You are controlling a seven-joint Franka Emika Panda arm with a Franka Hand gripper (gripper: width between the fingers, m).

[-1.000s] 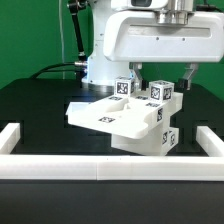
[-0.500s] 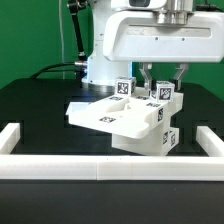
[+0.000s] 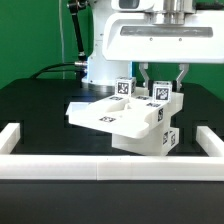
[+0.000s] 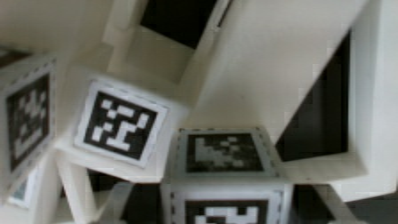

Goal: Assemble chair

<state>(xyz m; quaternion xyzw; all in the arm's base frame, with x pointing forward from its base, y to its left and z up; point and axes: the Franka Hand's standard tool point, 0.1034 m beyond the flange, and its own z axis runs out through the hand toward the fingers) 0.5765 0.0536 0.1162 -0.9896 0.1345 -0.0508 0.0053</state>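
Observation:
The chair [image 3: 125, 122] stands partly joined in the middle of the black table: a flat white slab [image 3: 105, 114] leans on stacked tagged blocks [image 3: 155, 138]. A tagged post [image 3: 123, 87] and a tagged top block [image 3: 160, 94] stick up from it. My gripper [image 3: 162, 84] hangs straight down over the top block, one finger on each side. It is closed on the block and holds it. In the wrist view the top block [image 4: 226, 155] sits between my fingers, gripper [image 4: 217, 202], with another tagged part [image 4: 116, 125] beside it.
A long plain white border rail [image 3: 105, 166] runs along the front and turns up at the exterior view's left [image 3: 10, 136] and right [image 3: 206, 140]. The arm's white base [image 3: 98, 66] stands behind the chair.
My gripper has closed on the top block. Both fingers now hold the block. The top block has turned; the other chair parts have hardly moved.

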